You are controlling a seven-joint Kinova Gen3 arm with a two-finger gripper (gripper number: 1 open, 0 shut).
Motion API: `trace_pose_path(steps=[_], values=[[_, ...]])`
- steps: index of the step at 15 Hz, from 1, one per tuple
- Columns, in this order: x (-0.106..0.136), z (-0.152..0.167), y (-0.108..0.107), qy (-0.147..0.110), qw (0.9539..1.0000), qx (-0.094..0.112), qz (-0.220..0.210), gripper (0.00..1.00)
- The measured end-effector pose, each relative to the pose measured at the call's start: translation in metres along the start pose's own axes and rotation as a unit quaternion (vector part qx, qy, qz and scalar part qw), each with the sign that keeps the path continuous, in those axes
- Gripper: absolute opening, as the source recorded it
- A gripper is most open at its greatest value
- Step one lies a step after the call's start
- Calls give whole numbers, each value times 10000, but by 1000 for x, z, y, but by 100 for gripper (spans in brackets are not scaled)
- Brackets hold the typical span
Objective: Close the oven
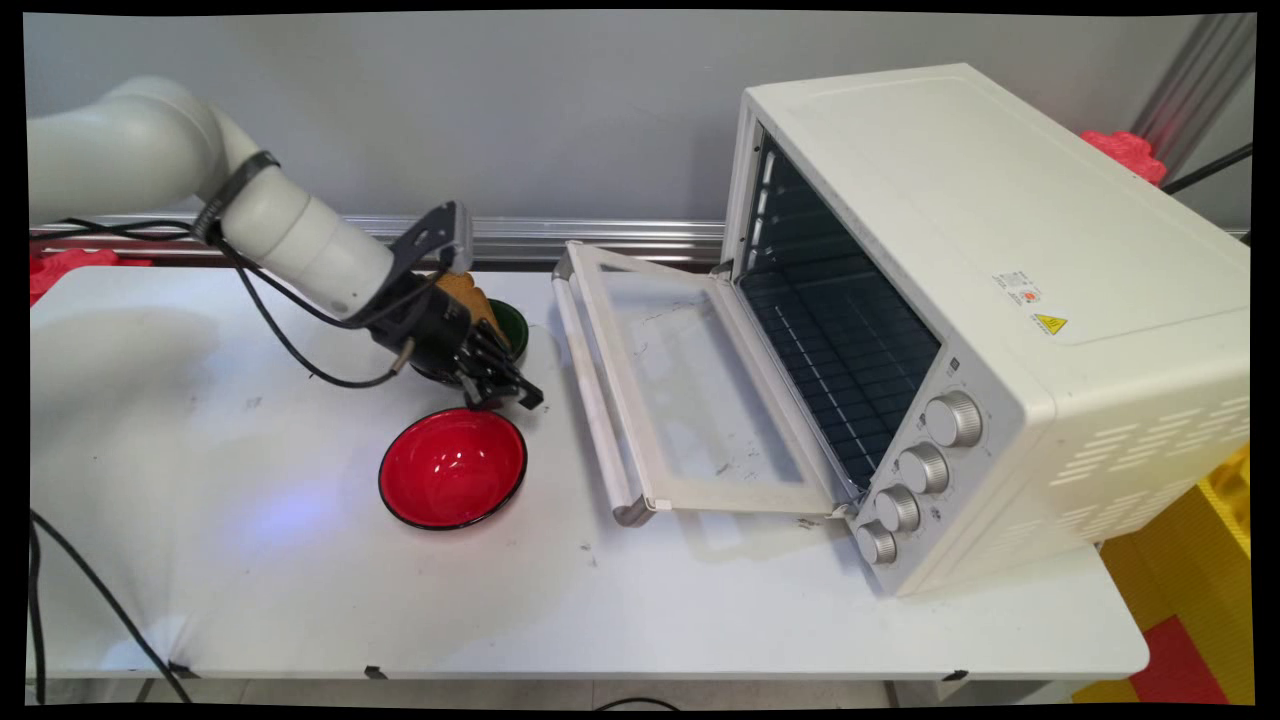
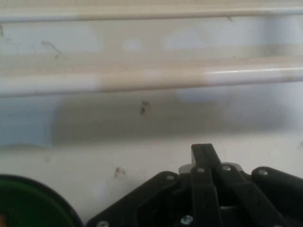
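My black gripper (image 1: 512, 393) hangs low over the table with its fingers pressed together and nothing between them; in the hand view the gripper (image 2: 203, 148) rises from the bottom edge. It is just past the far rim of an empty red bowl (image 1: 452, 467). Right behind it sits a green bowl (image 1: 510, 325), partly hidden by the hand, with a tan bread-like thing (image 1: 472, 292) in it. The hand view shows the green bowl (image 2: 28, 204) at the bottom left. Ahead of the fingertips lies the oven door's handle bar (image 2: 151, 78).
A white toaster oven (image 1: 960, 300) stands on the right, its glass door (image 1: 690, 380) folded down open above the table with the handle (image 1: 592, 390) toward the bowls. Several knobs (image 1: 925, 467) run along its front. Black cables (image 1: 290, 340) hang from the arm.
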Motion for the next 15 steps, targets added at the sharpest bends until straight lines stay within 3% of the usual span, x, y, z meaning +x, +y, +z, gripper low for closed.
trace_pose_path(steps=[7, 15], values=[[-3, 35, -5, 192, 9998, -10, 43, 0], [-4, 47, -8, 337, 9994, -47, 66, 0]])
